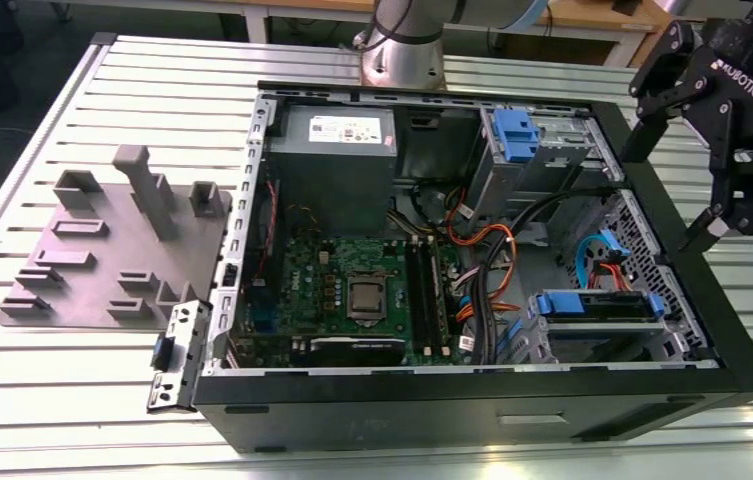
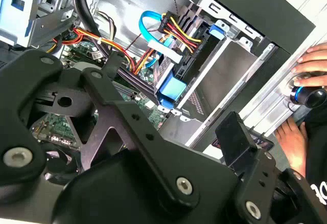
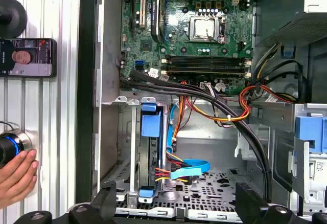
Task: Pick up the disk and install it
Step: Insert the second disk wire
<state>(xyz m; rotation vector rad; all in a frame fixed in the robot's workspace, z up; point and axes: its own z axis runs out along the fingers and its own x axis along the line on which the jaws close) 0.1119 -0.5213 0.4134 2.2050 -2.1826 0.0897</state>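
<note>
1. hanging over the computer case (image 1: 483,400) at its edge on the exterior view's right, the gripper (image 1: 667,195) has its jaws spread wide and holds nothing.
2. a bundle of black, orange and yellow cables (image 3: 225,111) runs across the inside of the case between the circuit board (image 1: 363,290) and the drive cage (image 1: 603,335).
3. the disk (image 3: 152,157) sits in that cage, seen edge-on, with a blue tab (image 3: 150,124) on its end; a flat blue cable (image 3: 189,169) and a red, yellow and black plug lead to it.
4. in the first wrist view the fingertips (image 3: 107,198) stand either side of the cage, apart from the disk.
5. the case also holds a grey power box (image 1: 336,150) in one corner and a second blue-fronted bay (image 1: 516,135) beside it.
6. on the slatted table (image 1: 69,400) outside the case lie a grey moulded plate (image 1: 96,250) and a small metal bracket (image 1: 176,355).
7. a person's hand (image 3: 15,175) rests on a round knob (image 3: 9,147), near a phone (image 3: 28,58).
</note>
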